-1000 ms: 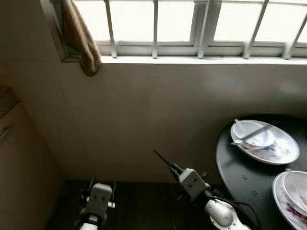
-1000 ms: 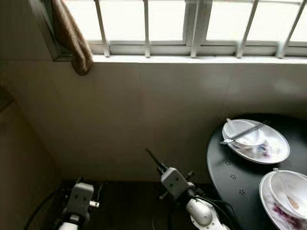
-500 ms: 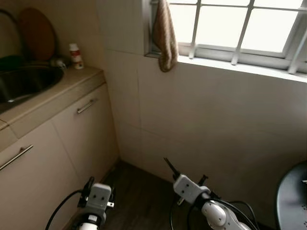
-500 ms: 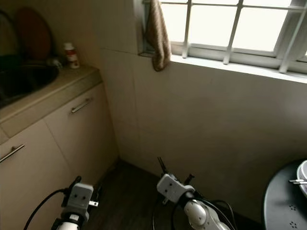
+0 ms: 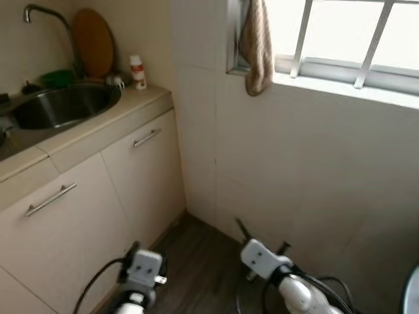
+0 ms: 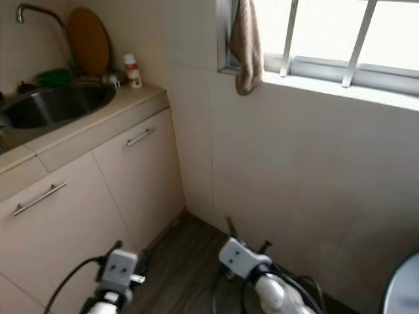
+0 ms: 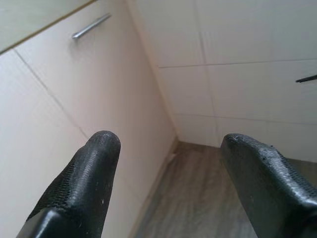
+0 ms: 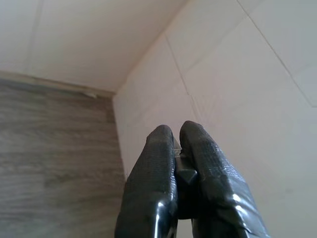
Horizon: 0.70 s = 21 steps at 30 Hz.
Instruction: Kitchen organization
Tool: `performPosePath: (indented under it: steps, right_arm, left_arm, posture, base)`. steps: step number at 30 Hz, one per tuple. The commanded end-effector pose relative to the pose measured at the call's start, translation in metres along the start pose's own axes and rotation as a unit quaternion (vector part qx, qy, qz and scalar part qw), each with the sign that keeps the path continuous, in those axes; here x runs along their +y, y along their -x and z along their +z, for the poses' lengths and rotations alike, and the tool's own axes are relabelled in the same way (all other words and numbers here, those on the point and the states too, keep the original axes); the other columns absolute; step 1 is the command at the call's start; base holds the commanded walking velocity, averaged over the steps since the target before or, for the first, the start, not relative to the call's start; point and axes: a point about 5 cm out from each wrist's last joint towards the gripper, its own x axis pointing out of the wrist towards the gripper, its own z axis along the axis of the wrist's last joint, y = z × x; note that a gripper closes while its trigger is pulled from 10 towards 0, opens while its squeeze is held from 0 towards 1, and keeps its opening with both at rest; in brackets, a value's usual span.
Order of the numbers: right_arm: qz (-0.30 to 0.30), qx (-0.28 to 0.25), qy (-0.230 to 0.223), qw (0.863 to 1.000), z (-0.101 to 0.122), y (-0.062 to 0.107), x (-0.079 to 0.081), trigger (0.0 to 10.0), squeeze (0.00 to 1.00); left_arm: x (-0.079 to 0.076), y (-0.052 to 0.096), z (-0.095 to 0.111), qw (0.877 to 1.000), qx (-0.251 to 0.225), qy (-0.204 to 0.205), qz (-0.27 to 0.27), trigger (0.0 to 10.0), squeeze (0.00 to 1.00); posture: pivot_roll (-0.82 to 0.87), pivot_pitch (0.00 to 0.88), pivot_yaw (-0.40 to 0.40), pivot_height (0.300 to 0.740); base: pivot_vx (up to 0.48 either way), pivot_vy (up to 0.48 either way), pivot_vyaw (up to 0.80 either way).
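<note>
Head camera faces a kitchen corner. Steel sink [image 5: 55, 104] sits in a beige counter [image 5: 98, 124] at the robot's left, tap [image 5: 49, 19] arching above it. Behind the sink: a round wooden board [image 5: 93, 42] leaning on the wall, a green item [image 5: 55, 77] — too small to identify — and a small white bottle with a red band [image 5: 137, 70] near the counter's corner. Below the counter, two cabinet fronts with bar handles [image 5: 148, 137] and [image 5: 50, 199]. A brown cloth [image 5: 256, 46] hangs at the barred window [image 5: 340, 39] above the tiled wall [image 5: 308, 170].

Left gripper [image 7: 173, 178] is low over the dark wood floor [image 5: 196, 261], just beside the cabinet fronts — fingers [image 7: 89, 178] spread wide, nothing between them. Its wrist camera looks along the cabinet face toward the corner.

Right gripper [image 8: 176, 168] is also low, nearer the tiled wall, pointing at the corner; fingers pressed together, empty.

Sink and counter items lie well above and to the left of both grippers, well apart from them. No contact with anything. A sliver of a dark round table edge [image 6: 399, 288] shows at the far right.
</note>
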Motion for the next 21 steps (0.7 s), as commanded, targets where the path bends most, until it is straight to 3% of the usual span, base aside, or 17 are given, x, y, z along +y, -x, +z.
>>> performPosePath:
  steps: [1, 4, 17, 21]
  right_arm:
    - [-0.004, -0.016, 0.006, 1.0, 0.0091, -0.0045, 0.0014, 10.0, 0.0]
    - [-0.011, -0.023, 0.035, 0.999, 0.0113, -0.0043, 0.0014, 10.0, 0.0]
    - [-0.022, -0.027, 0.038, 0.999, 0.0124, -0.0043, 0.0011, 10.0, 0.0]
    - [-0.027, -0.033, 0.02, 0.999, 0.013, -0.0038, -0.0003, 10.0, 0.0]
  left_arm:
    - [0.0087, 0.0003, -0.001, 1.0, 0.0, -0.007, 0.011, 10.0, 0.0]
    - [0.0089, 0.0007, -0.0001, 1.0, -0.004, -0.006, 0.012, 10.0, 0.0]
    - [0.0096, 0.0015, 0.0018, 1.0, -0.013, -0.007, 0.011, 10.0, 0.0]
    - [0.0094, 0.0016, 0.0019, 1.0, -0.014, -0.005, 0.01, 10.0, 0.0]
  posture:
    - [-0.03, 0.0, 0.004, 0.74]
    - [-0.02, 0.0, 0.002, 0.74]
    - [-0.02, 0.0, 0.004, 0.74]
    - [-0.02, 0.0, 0.004, 0.74]
  base:
    - [0.0, 0.0, 0.0]
    - [0.0, 0.0, 0.72]
    - [0.0, 0.0, 0.8]
    - [0.0, 0.0, 0.8]
